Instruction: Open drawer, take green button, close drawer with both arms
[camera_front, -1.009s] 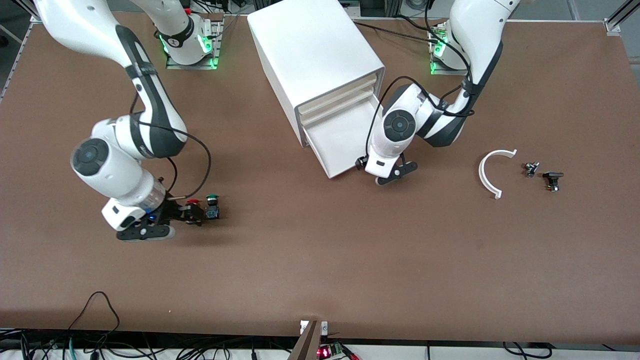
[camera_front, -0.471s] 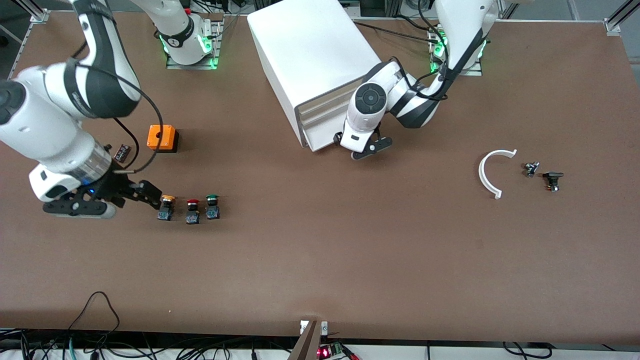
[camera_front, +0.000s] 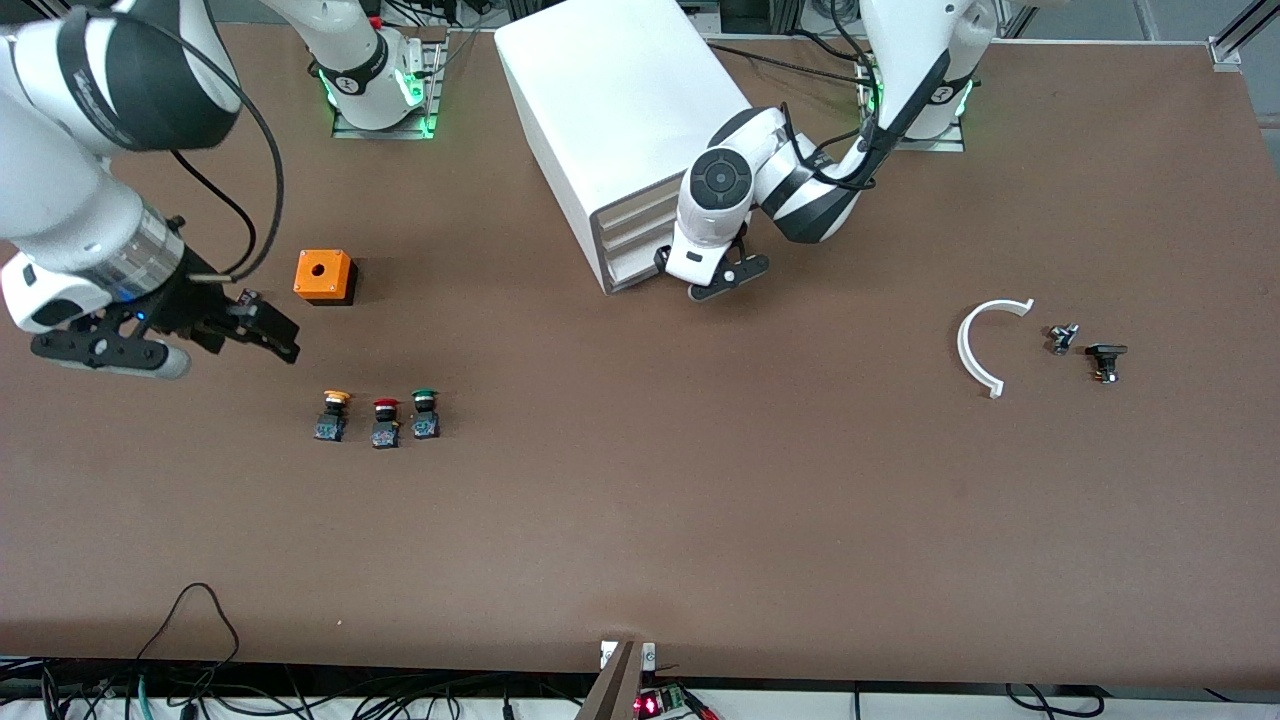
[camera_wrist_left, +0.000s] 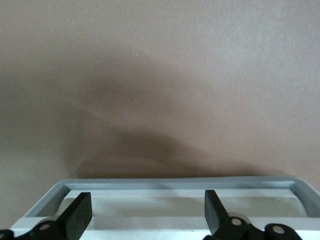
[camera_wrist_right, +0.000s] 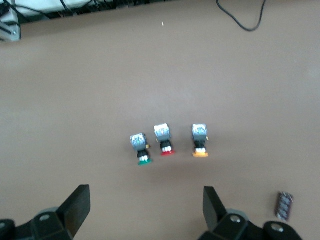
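Note:
The white cabinet (camera_front: 625, 95) stands at the robots' edge of the table, and its drawer (camera_front: 632, 268), the lowest one, sits pushed in flush. My left gripper (camera_front: 700, 278) is open and empty against the cabinet's front beside that drawer; in the left wrist view (camera_wrist_left: 147, 217) the grey front frame (camera_wrist_left: 170, 183) lies just past the fingertips. The green-capped button (camera_front: 425, 412) stands on the table beside a red-capped (camera_front: 385, 421) and an orange-capped one (camera_front: 331, 414). My right gripper (camera_front: 283, 337) is open and empty above the table. Its wrist view (camera_wrist_right: 146, 210) shows the green button (camera_wrist_right: 141, 147) apart from the fingers.
An orange box (camera_front: 324, 276) sits beside my right gripper. A small dark part (camera_wrist_right: 284, 205) lies near it. Toward the left arm's end lie a white curved piece (camera_front: 982, 345) and two small dark parts (camera_front: 1063, 338) (camera_front: 1105, 360).
My left gripper has pushed the open drawer back into the cabinet. My right gripper has let go at the row of buttons and risen away toward its own end of the table.

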